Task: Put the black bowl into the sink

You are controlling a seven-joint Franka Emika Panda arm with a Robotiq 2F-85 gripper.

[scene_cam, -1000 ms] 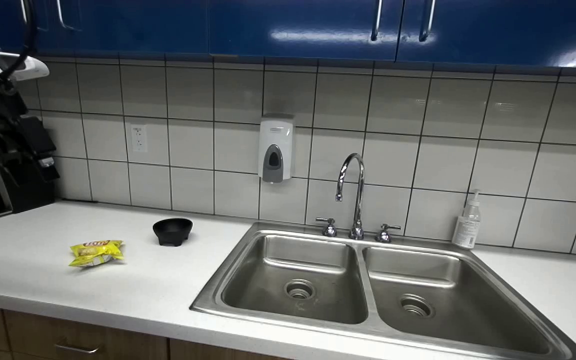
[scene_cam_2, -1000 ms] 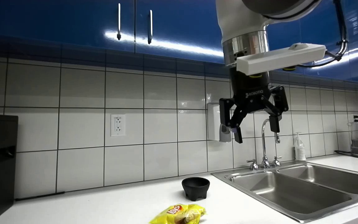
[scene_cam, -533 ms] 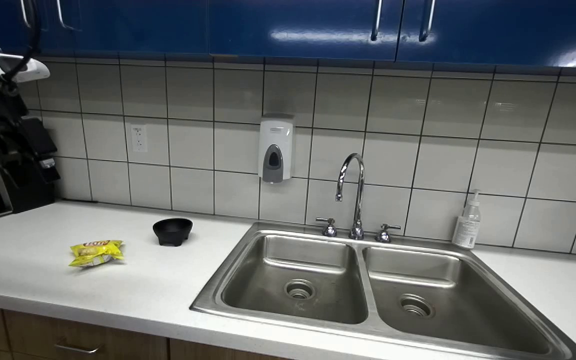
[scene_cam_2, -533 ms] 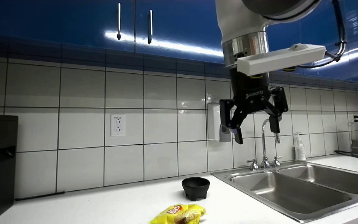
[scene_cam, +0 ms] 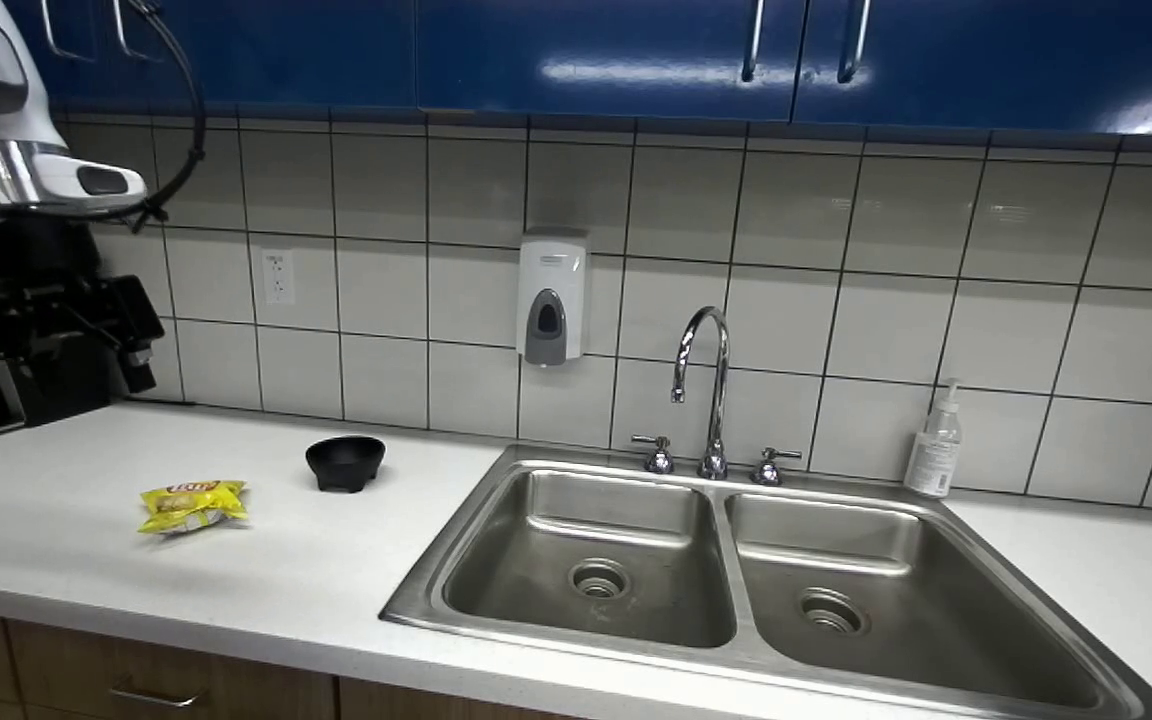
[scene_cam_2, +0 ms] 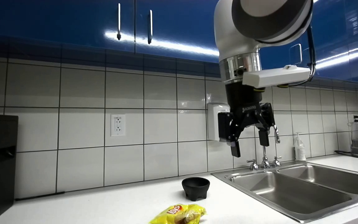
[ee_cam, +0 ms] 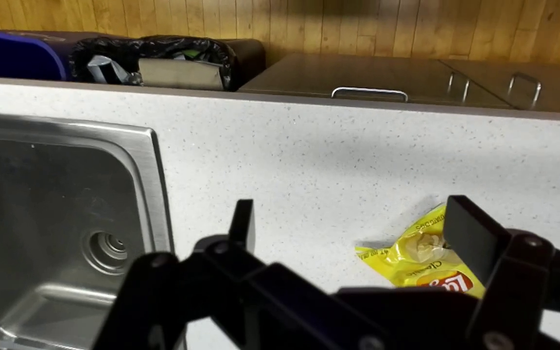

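Note:
The black bowl (scene_cam: 345, 464) stands upright on the white counter, left of the double steel sink (scene_cam: 739, 575). It also shows in an exterior view (scene_cam_2: 195, 188), with the sink (scene_cam_2: 297, 196) to its right. My gripper (scene_cam_2: 250, 145) is open and empty, pointing down, well above the counter. In that view it appears above and to the right of the bowl. In the wrist view my gripper (ee_cam: 353, 223) has its fingers wide apart with nothing between the pads. The sink rim (ee_cam: 152, 194) is at the left there. The bowl is out of the wrist view.
A yellow chip bag (scene_cam: 193, 506) lies near the bowl; it also shows in the wrist view (ee_cam: 421, 257). A faucet (scene_cam: 718, 390) rises behind the sink. A soap dispenser (scene_cam: 552, 297) hangs on the wall. A pump bottle (scene_cam: 934, 455) stands at the sink's back corner.
The arm and gripper have moved lower, and the gripper has turned somewhat. It has shifted slightly left in one exterior picture and right in another. The bowl and chip bag have not moved.

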